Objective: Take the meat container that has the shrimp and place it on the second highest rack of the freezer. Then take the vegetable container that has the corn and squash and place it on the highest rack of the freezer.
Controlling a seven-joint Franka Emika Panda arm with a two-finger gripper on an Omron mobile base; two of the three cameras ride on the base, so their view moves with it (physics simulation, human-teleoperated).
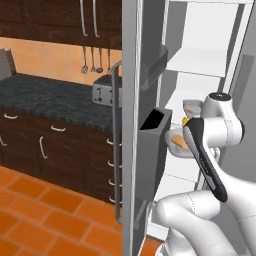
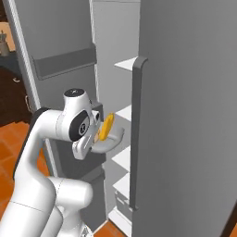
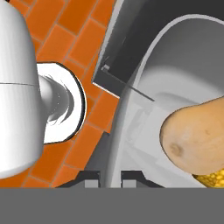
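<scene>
Arm reaches into the freezer (image 1: pixel 150 60), jaws pinching the vegetable container (image 3: pixel 144 78) rim.

The floor (image 1: pixel 40 210) is laid with orange-red tiles, reaching from six to nine o'clock in the left base view. A dark speckled counter (image 1: pixel 50 97) runs above dark wood cabinets (image 1: pixel 55 150) with pale curved handles at nine o'clock, and a silver toaster (image 1: pixel 103 90) stands at its right end near the centre. Behind it the wall (image 1: pixel 45 57) is warm orange, with utensils (image 1: pixel 92 62) hanging at eleven o'clock beneath dark upper cabinets (image 1: pixel 55 20).
</scene>
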